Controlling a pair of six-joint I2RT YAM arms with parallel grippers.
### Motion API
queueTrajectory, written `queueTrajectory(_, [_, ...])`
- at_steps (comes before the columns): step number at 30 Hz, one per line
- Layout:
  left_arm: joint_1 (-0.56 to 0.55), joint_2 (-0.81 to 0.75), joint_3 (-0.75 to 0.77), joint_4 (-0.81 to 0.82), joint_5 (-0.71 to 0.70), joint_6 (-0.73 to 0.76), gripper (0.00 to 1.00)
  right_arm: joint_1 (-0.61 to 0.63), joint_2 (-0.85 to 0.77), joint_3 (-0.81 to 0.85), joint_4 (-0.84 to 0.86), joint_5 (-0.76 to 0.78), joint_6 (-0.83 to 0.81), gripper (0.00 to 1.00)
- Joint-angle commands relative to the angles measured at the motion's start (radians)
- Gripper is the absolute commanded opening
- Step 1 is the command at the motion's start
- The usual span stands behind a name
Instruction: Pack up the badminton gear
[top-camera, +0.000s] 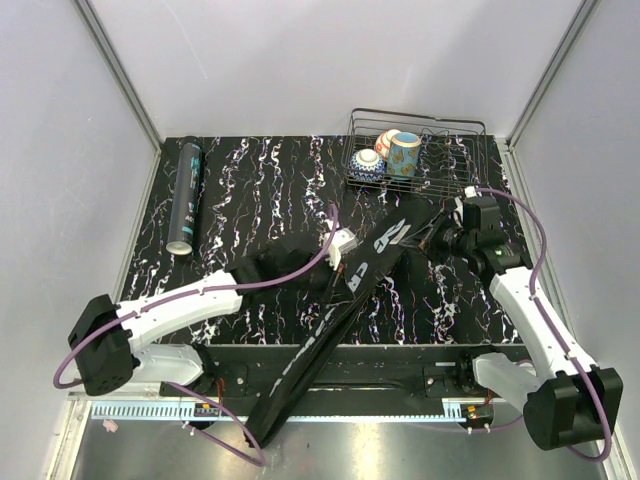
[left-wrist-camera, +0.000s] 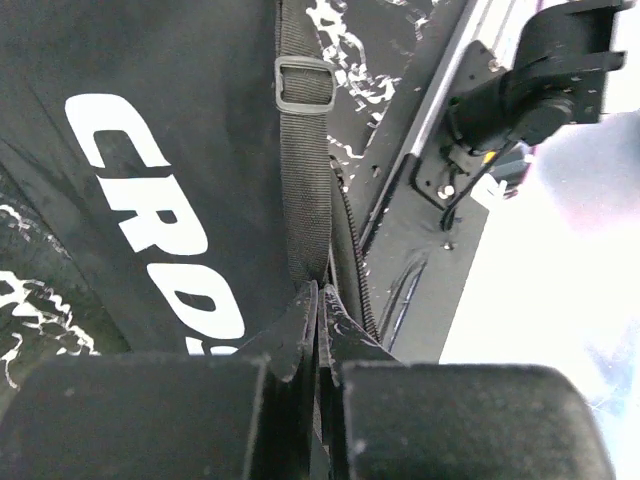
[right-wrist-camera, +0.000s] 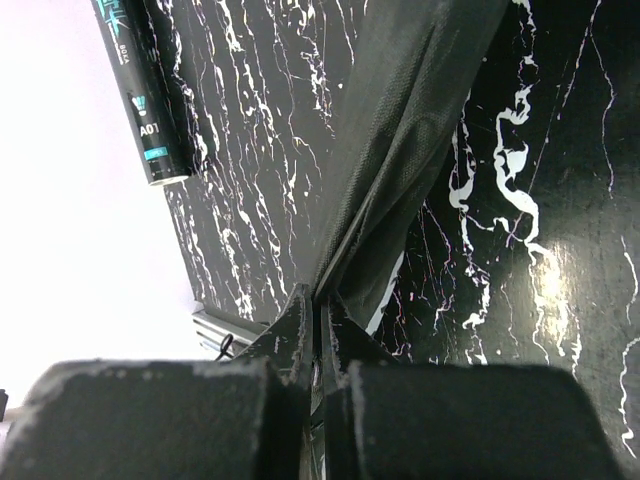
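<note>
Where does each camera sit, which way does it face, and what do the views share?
Top external: above and behind the robot, looking down at table, bag, tube, basket; left arm and right arm show.
Left wrist: looks past the shut left gripper along the bag's strap.
Right wrist: looks past the shut right gripper over the bag toward the tube.
Shared: bag in all three; tube in top and right wrist.

You see the long black bag (top-camera: 325, 335) across mid-frame as matt woven cloth with a ribbed webbing strap (left-wrist-camera: 305, 190) and dull plastic buckle (left-wrist-camera: 304, 84), on a glossy, white-veined black tabletop (top-camera: 260, 180), with the smooth, shiny dark tube (top-camera: 187, 196) at upper left.
</note>
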Motion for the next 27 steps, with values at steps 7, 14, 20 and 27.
queueTrajectory(7, [0.0,-0.077,0.002,-0.069,0.004,0.012,0.0,0.003,0.043,0.313,-0.236,0.345,-0.174,0.0])
queueTrajectory(14, [0.01,0.098,0.193,-0.298,-0.262,0.026,0.01,0.005,0.078,0.336,-0.297,0.432,-0.174,0.0])
queueTrajectory(20, [0.01,0.111,0.244,-0.323,-0.377,0.078,0.41,0.005,0.144,0.356,-0.3,0.429,-0.116,0.0])
queueTrajectory(27, [-0.045,-0.058,0.112,-0.166,-0.31,0.075,0.76,0.005,0.201,0.401,-0.299,0.42,-0.097,0.0])
